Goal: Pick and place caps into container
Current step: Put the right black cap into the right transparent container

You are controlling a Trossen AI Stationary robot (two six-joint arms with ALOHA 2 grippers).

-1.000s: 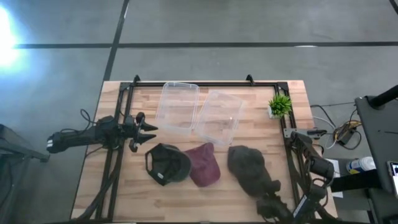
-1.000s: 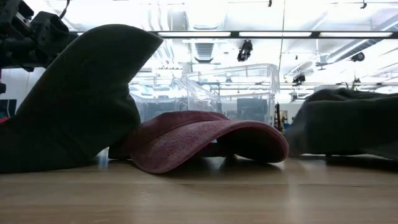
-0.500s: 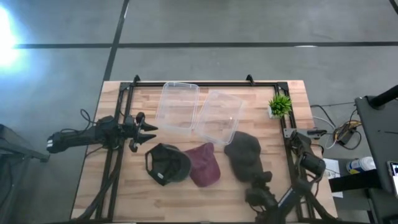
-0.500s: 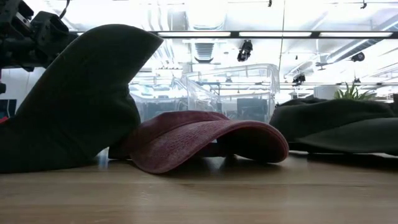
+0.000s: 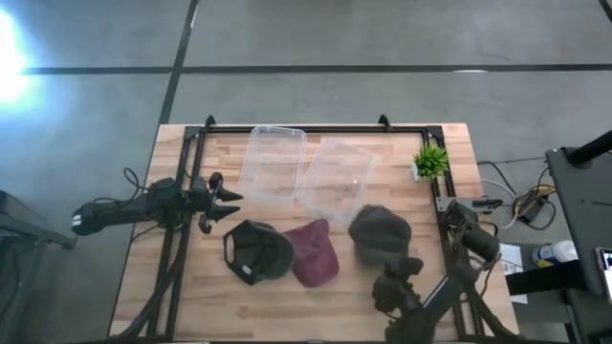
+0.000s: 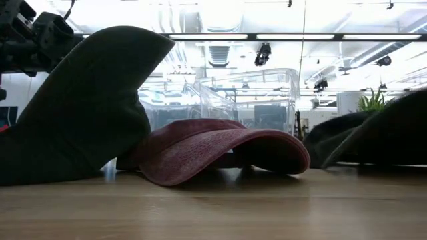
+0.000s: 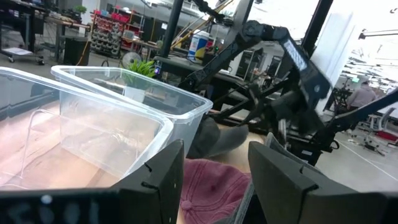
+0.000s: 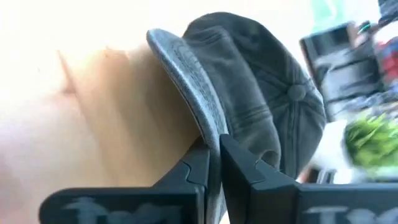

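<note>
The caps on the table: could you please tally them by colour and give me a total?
Black cap: 1
Maroon cap: 1
Olive-grey cap: 1, its brim held by the right pincer
Total: 3

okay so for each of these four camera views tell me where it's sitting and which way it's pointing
High view: overhead, straight down; both arms, three caps, containers.
Low view: table height, level; maroon cap in the middle, left gripper at the upper left.
Left wrist view: past open left gripper toward the containers.
Right wrist view: right gripper pinching the olive-grey cap.
Shared: the olive-grey cap shows in all.
</note>
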